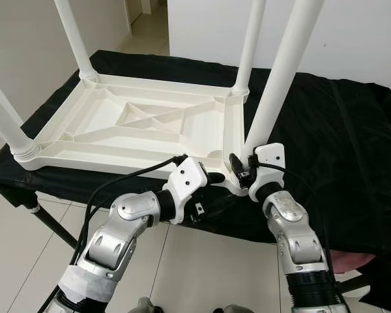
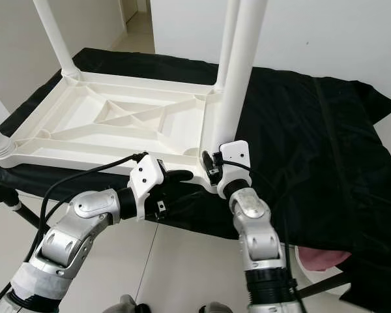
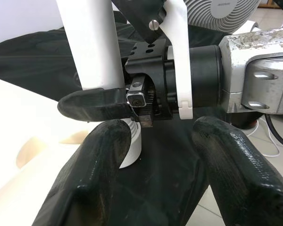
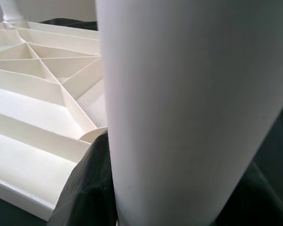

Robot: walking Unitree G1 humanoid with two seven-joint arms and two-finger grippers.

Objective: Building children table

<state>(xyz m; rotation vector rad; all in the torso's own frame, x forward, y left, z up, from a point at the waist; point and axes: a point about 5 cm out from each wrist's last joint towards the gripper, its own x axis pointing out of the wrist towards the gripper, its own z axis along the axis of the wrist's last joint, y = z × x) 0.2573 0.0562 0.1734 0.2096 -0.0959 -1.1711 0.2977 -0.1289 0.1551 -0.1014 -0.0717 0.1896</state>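
You had one white tabletop (image 1: 143, 127) lying upside down on the black cloth (image 1: 332, 124) over the bench, with four white legs standing up from its corners. Three legs ran off the top of the head pictures, and the near left one off the left edge.

Your right pincer (image 1: 242, 171) was closed around the near right leg (image 1: 274, 91), low down by its socket. Your left pincer (image 1: 212, 177) sat just beside that same corner with its fingers apart, holding nothing.

The left wrist view gave you what the head views did not: the two spread black fingers (image 3: 104, 169) of the left pincer, and beyond them the right pincer's finger curled round the leg's foot. It also showed a grey fan (image 3: 226, 9) at the back, cut off.

The right wrist view was very close. The leg (image 4: 193, 108) was a big white blur there, and past it you could see the ribs under the tabletop.

Something pink (image 2: 322, 257) peeked out under the cloth; you could not tell what it was.
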